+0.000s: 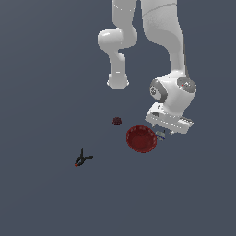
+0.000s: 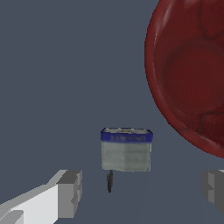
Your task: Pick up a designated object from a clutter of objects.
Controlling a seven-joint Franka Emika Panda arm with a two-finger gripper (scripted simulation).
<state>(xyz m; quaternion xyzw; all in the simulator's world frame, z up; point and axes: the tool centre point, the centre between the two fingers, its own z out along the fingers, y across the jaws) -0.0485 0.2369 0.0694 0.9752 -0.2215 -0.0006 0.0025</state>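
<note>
My fingers (image 2: 142, 192) are spread wide apart, gripping nothing; the small whitish-grey block with a blue band (image 2: 126, 148) sits between them; the dark red round bowl (image 2: 192, 74) is just beside it.

plain dark slate-grey floor (image 1: 41, 69), even light

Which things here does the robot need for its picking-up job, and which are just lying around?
Needed for the job:
- small whitish-grey block with a blue band, the thing to pick up
- gripper, open, fingers on either side of the block

Just lying about:
- dark red bowl, right beside the block
- tiny dark red lump
- black clamp with orange tip
</note>
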